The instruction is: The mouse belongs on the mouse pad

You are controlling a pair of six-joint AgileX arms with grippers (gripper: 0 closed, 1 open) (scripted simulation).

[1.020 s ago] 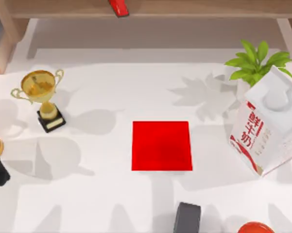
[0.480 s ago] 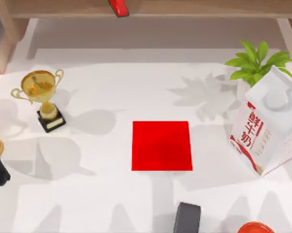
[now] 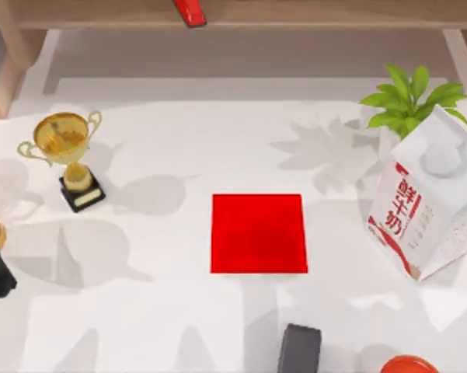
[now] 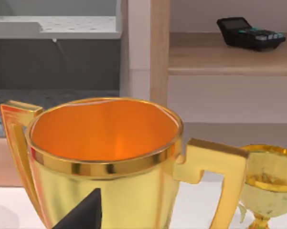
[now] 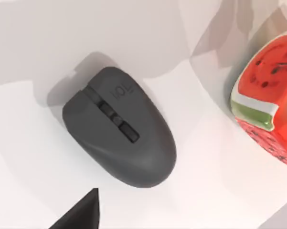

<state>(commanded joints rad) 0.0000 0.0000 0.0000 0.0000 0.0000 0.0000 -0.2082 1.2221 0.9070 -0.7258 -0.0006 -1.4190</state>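
Observation:
The mouse [image 5: 119,129] is dark grey and oval and lies on the white table, free of any grip. In the top view the mouse [image 3: 299,350] sits at the front edge, a little to the right of centre. The mouse pad [image 3: 259,233] is a flat bright red square in the middle of the table, a short way behind the mouse, with nothing on it. My right gripper [image 5: 76,212] hangs above the mouse, a dark tip of it showing close by. My left gripper [image 4: 81,214] is at the far left, right in front of a large gold trophy [image 4: 105,157].
A smaller gold trophy [image 3: 68,155] stands at the back left. A tilted milk carton [image 3: 427,206] and a green plant [image 3: 412,101] fill the right side. A round watermelon-patterned object [image 3: 408,364] lies right of the mouse. A black calculator [image 4: 248,32] rests on a shelf.
Shadows on the table's right front have shifted and spread. The mouse, the pad and the other objects have not moved.

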